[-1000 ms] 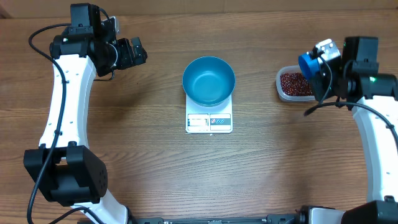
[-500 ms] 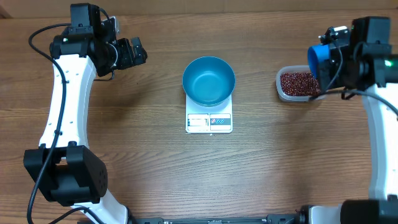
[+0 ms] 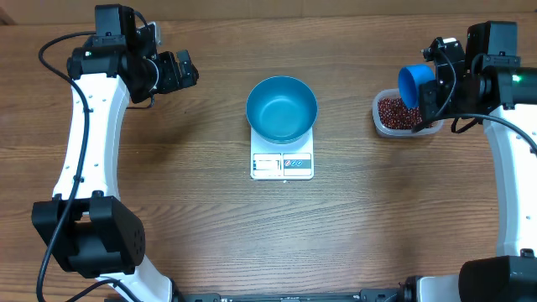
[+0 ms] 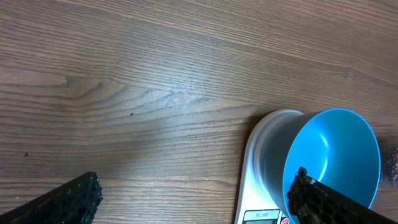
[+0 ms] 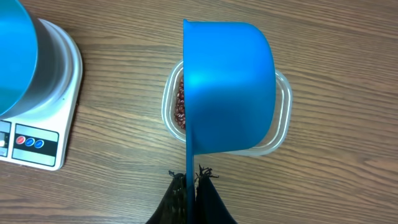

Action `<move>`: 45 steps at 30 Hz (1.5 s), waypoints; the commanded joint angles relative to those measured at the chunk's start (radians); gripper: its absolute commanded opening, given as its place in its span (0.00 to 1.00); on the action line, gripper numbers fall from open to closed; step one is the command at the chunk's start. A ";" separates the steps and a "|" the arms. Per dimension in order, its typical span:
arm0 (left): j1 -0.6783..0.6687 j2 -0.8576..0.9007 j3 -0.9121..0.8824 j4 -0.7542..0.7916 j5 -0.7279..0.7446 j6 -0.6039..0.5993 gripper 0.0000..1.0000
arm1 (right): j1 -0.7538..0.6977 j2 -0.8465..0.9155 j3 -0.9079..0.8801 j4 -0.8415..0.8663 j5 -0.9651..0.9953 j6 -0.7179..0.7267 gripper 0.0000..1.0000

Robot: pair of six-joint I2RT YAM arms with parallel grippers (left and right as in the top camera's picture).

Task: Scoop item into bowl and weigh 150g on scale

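The right fingers pinch the scoop, which hides most beans in the right wrist view. The left fingers gape wide.

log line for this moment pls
phase: pre-scoop | right claw: shut on scoop, above tub of beans | left claw: open, away from bowl | bowl: empty, on scale

Wooden table: scale, bean tub.
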 commanded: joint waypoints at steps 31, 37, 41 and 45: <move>-0.024 -0.031 0.020 -0.075 0.318 0.155 1.00 | 0.002 0.161 0.002 0.027 0.072 0.025 0.04; -0.114 -0.031 0.020 -0.275 0.301 0.284 1.00 | 0.002 0.161 0.002 0.020 0.084 0.024 0.04; -0.204 -0.031 0.018 -0.294 0.144 0.246 1.00 | 0.002 0.161 0.002 0.012 0.149 0.023 0.04; -0.317 -0.030 -0.013 -0.232 0.024 0.211 0.99 | 0.002 0.161 0.002 0.013 0.150 0.030 0.04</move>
